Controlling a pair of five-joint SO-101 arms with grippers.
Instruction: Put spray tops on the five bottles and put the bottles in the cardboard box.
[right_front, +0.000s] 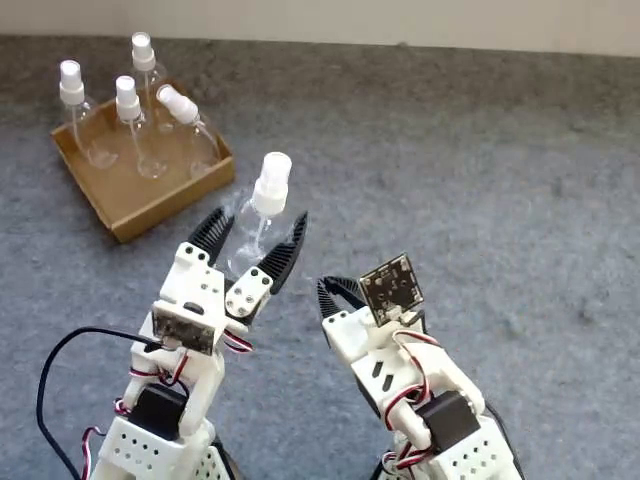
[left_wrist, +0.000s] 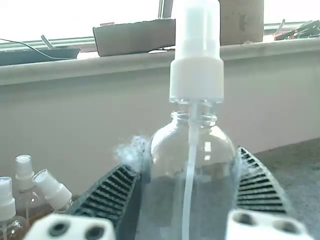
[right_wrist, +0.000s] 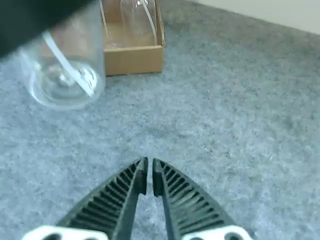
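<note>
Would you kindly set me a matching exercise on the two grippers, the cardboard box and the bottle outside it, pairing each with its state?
Things:
1. left gripper
2. right gripper
3. cardboard box
4. fifth bottle

States:
A. shut, holding nothing
B. contains four capped bottles
C. upright, spray top on, outside the box
D. shut on a clear bottle

Pairs: 1-D, 2-A, 3-B, 4-C.
</note>
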